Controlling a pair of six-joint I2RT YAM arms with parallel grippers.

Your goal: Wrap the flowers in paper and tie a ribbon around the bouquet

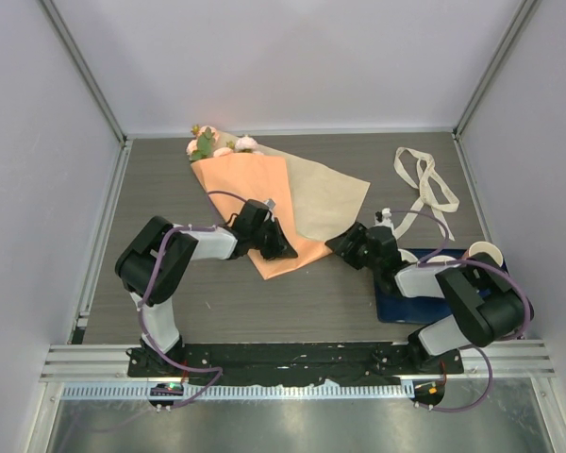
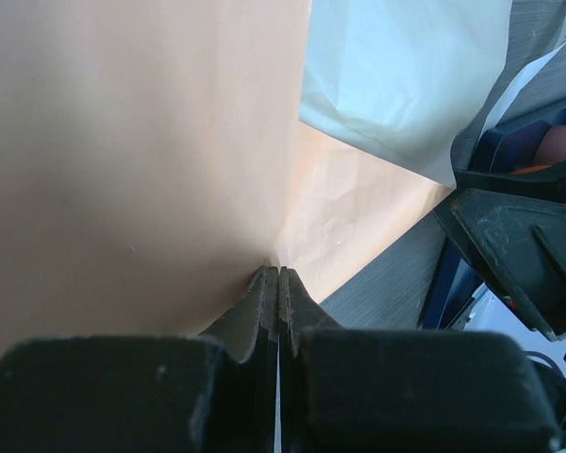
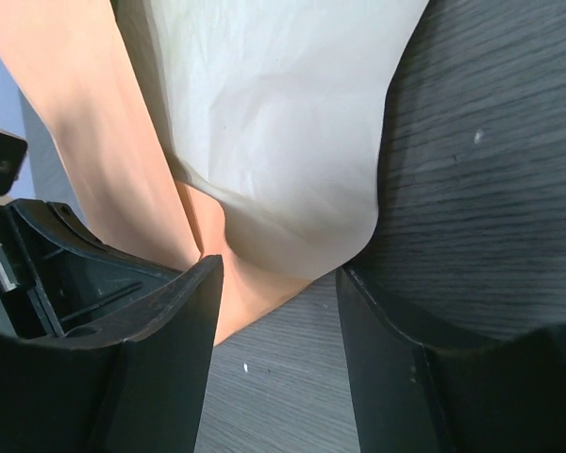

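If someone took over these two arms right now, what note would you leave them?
Left gripper: shut, tips on the orange paper.
Right gripper: open at the tan flap, its near corner, gripping nothing.
Flowers: at the far end, stems under the paper.
Done: one side folded over.
To do: fold the tan flap over, then tie the ribbon, lying loose at far right.

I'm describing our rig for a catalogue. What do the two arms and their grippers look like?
The left arm and right arm match: bulky black joints, pale grey link tubes, and a thin purple cable looping along each. The left gripper and right gripper each have two matte black, wedge-shaped fingers. No readable markings show.
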